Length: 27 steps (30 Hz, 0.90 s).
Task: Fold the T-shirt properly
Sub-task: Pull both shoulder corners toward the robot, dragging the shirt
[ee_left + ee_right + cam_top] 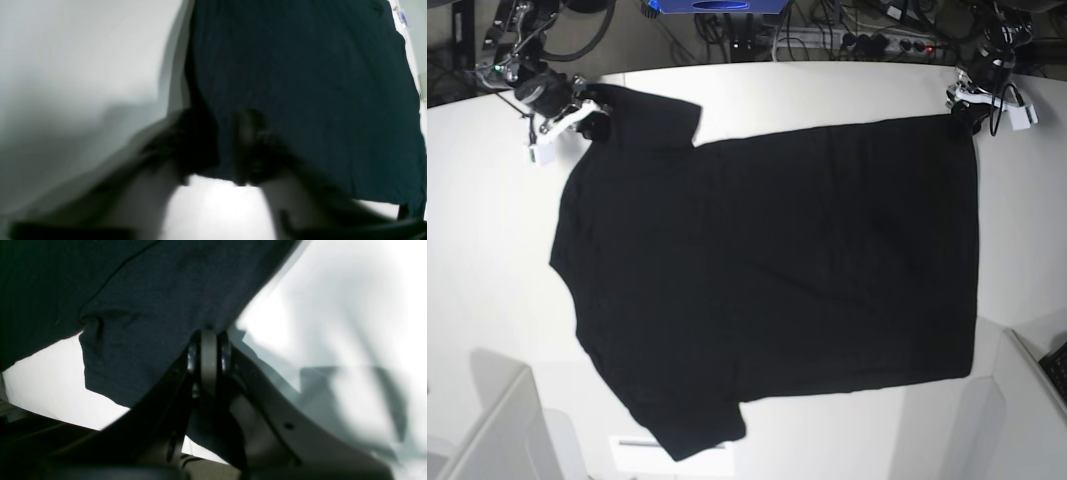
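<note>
Right gripper [209, 340]: jaws pressed together, pinching the shirt [767, 270] at the shoulder, sleeve hanging beside them in the wrist view. Seen from the base view at the table's [487, 260] far left corner [577, 118].

Left gripper [227, 146]: fingers [248, 133] blurred in the wrist view, set either side of the shirt's lower edge, cloth between them; cannot tell whether clamped tight or just closing. From the base, placed at the far right corner [967, 115], on the hem corner.

Shirt: plain black side up, spread across the middle of the white table, its far edge held up off it by the grippers, collar end toward the left edge, hem toward the right edge. One sleeve up near the far left corner, the other down at the near edge, left of middle. A few shallow wrinkles across the body.

Around: cables and a power strip [882, 42] beyond the far edge, a blue box [717, 6] behind the middle. Pale grey panels at the near left corner [502, 430] and near right corner [1017, 400], the right one close to the hem's near corner. Nothing lying on the cloth.
</note>
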Motion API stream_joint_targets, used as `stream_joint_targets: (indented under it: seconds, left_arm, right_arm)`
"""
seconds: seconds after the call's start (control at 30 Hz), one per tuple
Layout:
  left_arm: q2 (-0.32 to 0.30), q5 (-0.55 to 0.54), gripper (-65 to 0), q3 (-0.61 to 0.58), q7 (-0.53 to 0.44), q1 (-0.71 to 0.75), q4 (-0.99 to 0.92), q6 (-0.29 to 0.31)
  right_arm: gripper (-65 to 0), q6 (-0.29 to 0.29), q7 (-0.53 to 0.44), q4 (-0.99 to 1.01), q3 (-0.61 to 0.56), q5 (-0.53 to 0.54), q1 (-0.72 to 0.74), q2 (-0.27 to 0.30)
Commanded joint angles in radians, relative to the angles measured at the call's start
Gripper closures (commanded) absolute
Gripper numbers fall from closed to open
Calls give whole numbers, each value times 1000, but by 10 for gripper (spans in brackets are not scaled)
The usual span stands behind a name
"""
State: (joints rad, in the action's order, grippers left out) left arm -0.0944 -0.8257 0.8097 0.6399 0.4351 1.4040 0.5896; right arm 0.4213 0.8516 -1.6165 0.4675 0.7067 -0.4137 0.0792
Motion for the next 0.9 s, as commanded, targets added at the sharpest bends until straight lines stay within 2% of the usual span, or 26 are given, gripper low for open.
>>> stream_joint_targets:
  seconds: [0.0, 0.03, 0.33, 0.53, 0.7, 0.87]
  left_arm:
    - [-1, 38, -58, -3, 45, 1, 1, -16]
    - [-1, 38, 0, -3, 45, -5, 1, -16]
    - [-12, 38, 0, -2, 44, 11, 13, -16]
    - [-40, 39, 0, -2, 42, 43, 14, -13]
    - [-54, 39, 0, -3, 42, 97, 82, 65]
    - [-58, 39, 0, 1, 42, 138, 110, 68]
  right_arm:
    - [0, -9, 39, -1, 7, -52, -14, 9]
    - [0, -9, 39, -1, 9, -52, -14, 9]
    - [0, -9, 16, -24, 12, -52, -32, 4]
    - [0, -9, -28, -115, 12, -52, -109, 1]
    - [0, -8, -33, -127, 12, -51, -150, 1]
    - [0, -5, -35, -129, 12, -48, -189, -9]
